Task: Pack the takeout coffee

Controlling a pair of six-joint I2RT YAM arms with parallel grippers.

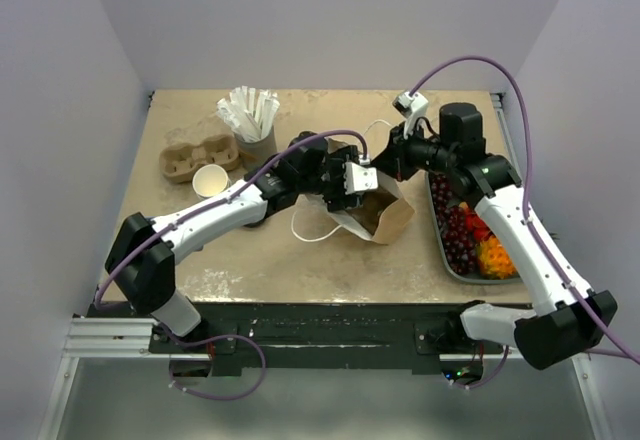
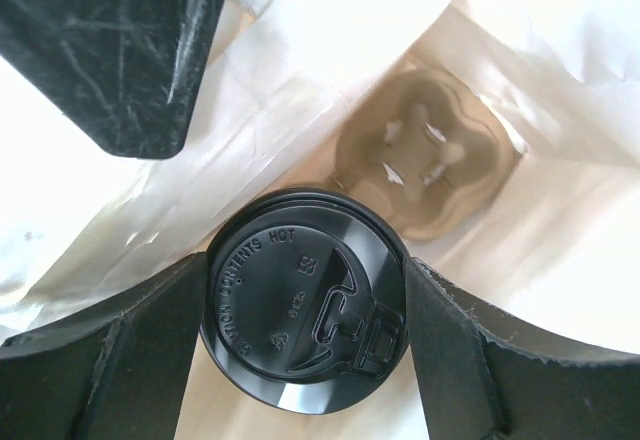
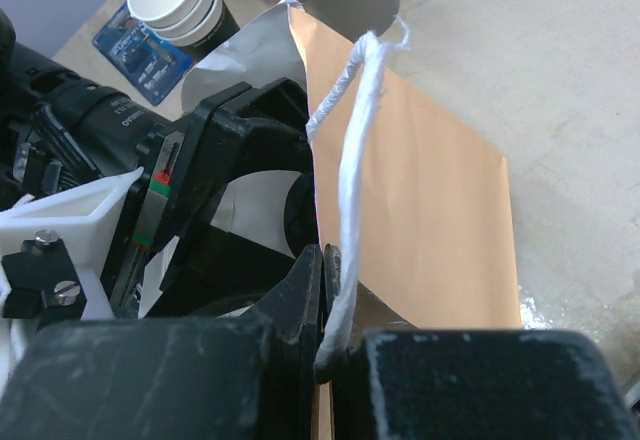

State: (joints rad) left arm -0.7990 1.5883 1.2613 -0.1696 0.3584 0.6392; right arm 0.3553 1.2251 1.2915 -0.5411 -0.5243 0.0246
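The takeout coffee (image 2: 305,305) sits lid-up between my left fingers (image 2: 120,350), which press against the black lid from both sides, so my left gripper (image 1: 352,182) is grasping the cup. It hangs inside the mouth of the paper bag (image 1: 385,215), above a cardboard carrier (image 2: 425,155) that lies at the bag's bottom; the cup is not yet in one of its wells. My left arm reaches from the near left corner of the table (image 1: 300,260) towards its middle, wrist turned so the fingers point into the bag. My right arm comes in from the near right corner, and my right gripper (image 3: 330,310) is clenched on the bag's paper rim, holding that side up. The white inner walls of the bag lie close around the cup. Towards the far left corner stand a stack of lidless cups (image 1: 210,180), a second carrier (image 1: 195,157) and a holder of white sticks (image 1: 250,120). A tray (image 1: 437,240) with grapes (image 1: 455,225) runs along the right edge, just beside the bag
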